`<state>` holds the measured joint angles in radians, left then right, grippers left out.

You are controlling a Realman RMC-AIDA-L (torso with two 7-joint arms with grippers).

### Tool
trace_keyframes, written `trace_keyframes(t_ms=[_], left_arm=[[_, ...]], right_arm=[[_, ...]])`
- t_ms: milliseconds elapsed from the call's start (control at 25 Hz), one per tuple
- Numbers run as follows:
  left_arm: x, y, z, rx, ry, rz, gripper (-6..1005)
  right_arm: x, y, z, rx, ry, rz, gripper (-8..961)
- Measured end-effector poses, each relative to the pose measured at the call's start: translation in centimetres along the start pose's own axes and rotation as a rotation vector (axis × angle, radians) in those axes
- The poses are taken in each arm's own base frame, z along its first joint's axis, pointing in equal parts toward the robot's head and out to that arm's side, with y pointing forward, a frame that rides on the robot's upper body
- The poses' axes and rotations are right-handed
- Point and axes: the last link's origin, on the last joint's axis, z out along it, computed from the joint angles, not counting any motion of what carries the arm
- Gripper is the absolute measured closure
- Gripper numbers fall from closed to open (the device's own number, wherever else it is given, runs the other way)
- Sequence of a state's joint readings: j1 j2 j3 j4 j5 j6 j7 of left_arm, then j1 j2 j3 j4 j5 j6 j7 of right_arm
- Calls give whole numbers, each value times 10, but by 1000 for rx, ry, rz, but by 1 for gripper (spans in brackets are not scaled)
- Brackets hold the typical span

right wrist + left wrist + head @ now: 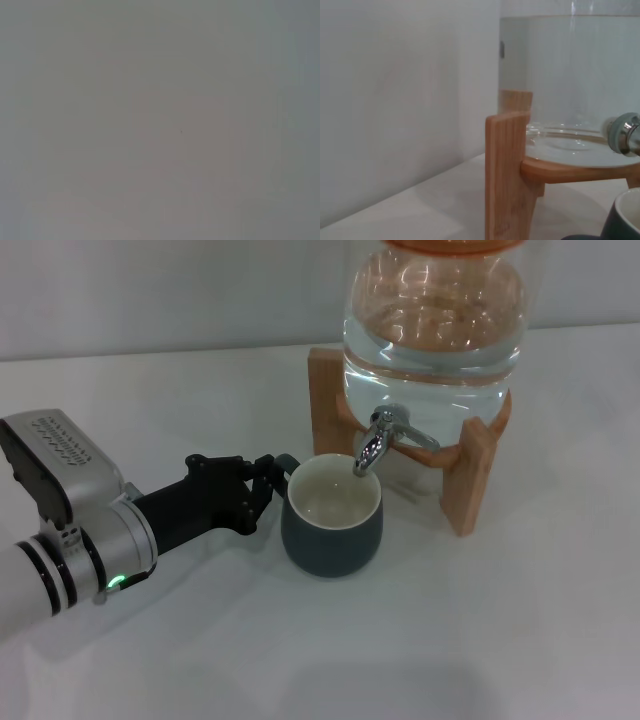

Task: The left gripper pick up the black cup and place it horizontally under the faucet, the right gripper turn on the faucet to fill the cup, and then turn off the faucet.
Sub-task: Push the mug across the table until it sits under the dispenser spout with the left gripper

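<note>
Left pincer (268, 490) grips the cup (332, 518) handle.
It steadies the cup on the table (200, 640), mouth under the faucet (385, 440), ready for filling.

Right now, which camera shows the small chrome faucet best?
Head view: the small chrome faucet, lever and spout, shows whole above the dark grey mug. Left wrist view catches only its base at the frame edge. Right wrist view shows none of it.

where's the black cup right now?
In the head view the black cup stands upright on the table, centre, its mouth right under the faucet spout, with the left gripper at its handle on the left.
</note>
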<state>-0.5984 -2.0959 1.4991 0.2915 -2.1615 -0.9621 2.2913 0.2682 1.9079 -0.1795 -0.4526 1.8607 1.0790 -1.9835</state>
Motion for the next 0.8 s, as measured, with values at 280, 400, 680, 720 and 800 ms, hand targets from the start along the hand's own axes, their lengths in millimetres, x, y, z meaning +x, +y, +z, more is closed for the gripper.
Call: trace_keyframes(t_ms=[280, 400, 680, 720, 800], left_arm=[[-3, -6, 0, 44, -18, -6, 890], [-3, -7, 0, 49, -23, -3, 890], [0, -6, 4, 39, -24, 8, 890], [0, -6, 4, 37, -25, 9, 890], [0, -3, 6, 27, -27, 16, 890]], right_arm=[[0, 1, 1, -3, -2, 0, 109], [0, 1, 1, -4, -2, 0, 110], [0, 2, 1, -4, -1, 2, 110], [0, 2, 1, -4, -1, 2, 110], [1, 1, 1, -3, -1, 2, 110]])
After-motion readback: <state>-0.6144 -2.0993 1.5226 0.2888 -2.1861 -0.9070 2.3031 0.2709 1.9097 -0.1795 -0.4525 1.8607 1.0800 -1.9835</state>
